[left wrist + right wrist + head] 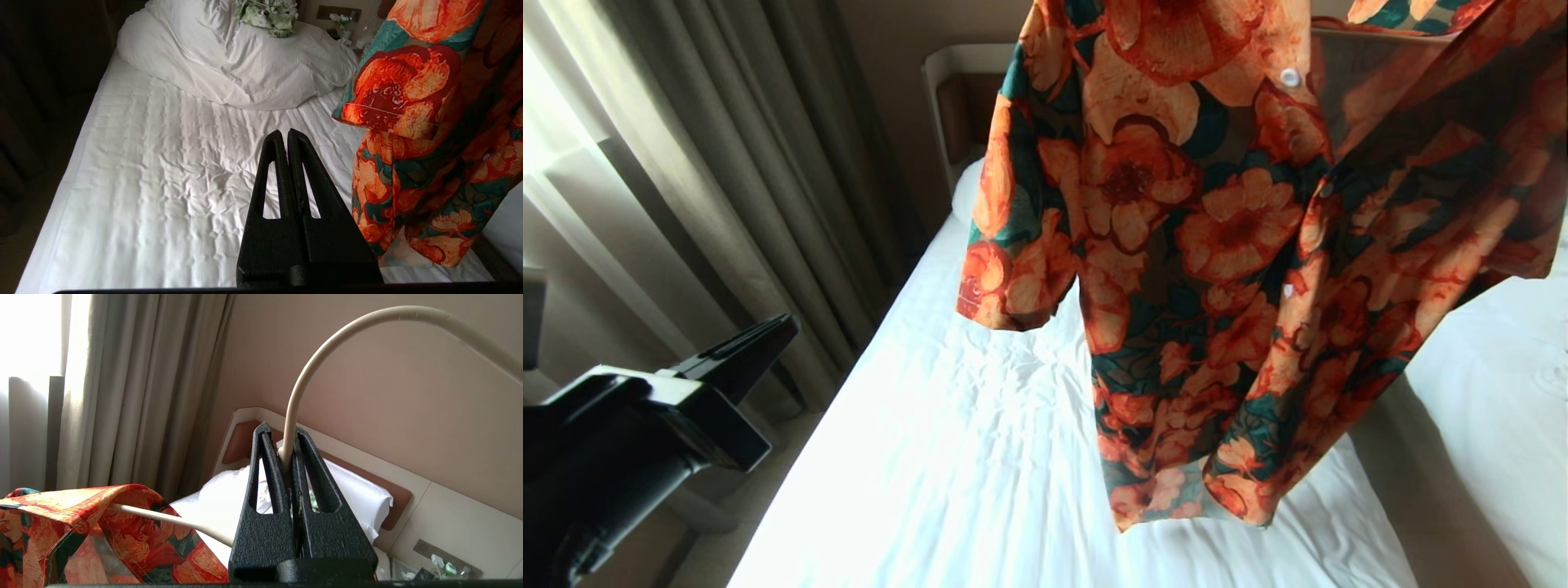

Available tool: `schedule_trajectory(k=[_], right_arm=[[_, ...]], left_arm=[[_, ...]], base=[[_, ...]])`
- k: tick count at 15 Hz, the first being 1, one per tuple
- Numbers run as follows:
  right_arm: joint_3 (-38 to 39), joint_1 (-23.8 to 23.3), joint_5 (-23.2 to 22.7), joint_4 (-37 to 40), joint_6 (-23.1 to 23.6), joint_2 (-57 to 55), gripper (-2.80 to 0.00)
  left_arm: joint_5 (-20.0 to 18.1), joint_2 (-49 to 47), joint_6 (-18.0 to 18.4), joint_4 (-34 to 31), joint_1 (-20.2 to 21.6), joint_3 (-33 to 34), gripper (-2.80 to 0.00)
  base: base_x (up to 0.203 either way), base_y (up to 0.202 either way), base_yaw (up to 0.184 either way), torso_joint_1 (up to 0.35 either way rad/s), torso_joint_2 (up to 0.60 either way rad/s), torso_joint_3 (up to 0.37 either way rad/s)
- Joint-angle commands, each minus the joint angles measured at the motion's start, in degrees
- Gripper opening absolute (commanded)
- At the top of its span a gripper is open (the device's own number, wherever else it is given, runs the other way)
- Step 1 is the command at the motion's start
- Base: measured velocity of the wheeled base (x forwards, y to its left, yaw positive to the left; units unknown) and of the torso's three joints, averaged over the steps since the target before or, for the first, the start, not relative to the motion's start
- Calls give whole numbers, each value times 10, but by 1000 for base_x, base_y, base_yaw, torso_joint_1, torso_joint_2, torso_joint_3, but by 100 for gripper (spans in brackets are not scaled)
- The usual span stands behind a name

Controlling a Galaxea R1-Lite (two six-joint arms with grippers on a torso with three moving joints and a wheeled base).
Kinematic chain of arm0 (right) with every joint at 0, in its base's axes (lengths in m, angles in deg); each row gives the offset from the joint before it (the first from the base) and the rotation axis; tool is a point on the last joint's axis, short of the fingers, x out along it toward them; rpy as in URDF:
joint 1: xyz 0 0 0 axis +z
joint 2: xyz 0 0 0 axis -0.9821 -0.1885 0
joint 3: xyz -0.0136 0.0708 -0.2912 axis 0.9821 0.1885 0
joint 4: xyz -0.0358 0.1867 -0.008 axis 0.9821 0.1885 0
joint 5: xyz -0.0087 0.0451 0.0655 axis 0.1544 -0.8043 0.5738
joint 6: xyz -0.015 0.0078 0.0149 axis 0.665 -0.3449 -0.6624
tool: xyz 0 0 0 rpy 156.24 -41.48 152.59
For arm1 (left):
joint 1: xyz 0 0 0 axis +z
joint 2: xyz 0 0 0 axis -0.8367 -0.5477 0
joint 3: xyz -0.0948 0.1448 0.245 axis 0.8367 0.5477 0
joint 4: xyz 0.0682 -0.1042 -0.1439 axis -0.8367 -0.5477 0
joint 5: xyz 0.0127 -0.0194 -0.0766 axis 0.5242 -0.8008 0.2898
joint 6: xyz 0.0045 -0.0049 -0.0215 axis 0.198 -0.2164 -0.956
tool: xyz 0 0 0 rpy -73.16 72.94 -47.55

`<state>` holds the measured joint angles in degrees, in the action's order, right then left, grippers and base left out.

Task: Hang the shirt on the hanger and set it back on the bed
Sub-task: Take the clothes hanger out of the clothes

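Head view: shirt (1225, 245) hangs above the bed (980, 457), right gripper (286, 457) clamped on hanger (327, 347), left gripper (284, 136) closed, empty.

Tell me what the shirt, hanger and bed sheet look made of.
Shirt: thin woven fabric, matte; light shows through it and it drapes loosely. Hanger: smooth cream rod, likely plastic or coated wire, clamped in the right gripper. Bed sheet: white cotton-like cloth, finely wrinkled.

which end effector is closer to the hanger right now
Right. The right end effector is shut on the hanger at its hook. The left end effector is shut and empty over the bed, beside the shirt.
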<state>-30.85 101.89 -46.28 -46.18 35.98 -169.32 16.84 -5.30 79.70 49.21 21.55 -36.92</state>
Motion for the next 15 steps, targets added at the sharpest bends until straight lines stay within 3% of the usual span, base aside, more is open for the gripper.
schedule_trajectory(k=[1,15], right_arm=[[0,-7,-2,-1,1,1,-280],[-1,-17,-23,1,1,-2,-280]], left_arm=[[1,4,-4,3,3,1,-280],[0,14,-15,3,6,-2,-280]], base=[[0,0,0,0,0,0],[0,0,0,0,0,0]])
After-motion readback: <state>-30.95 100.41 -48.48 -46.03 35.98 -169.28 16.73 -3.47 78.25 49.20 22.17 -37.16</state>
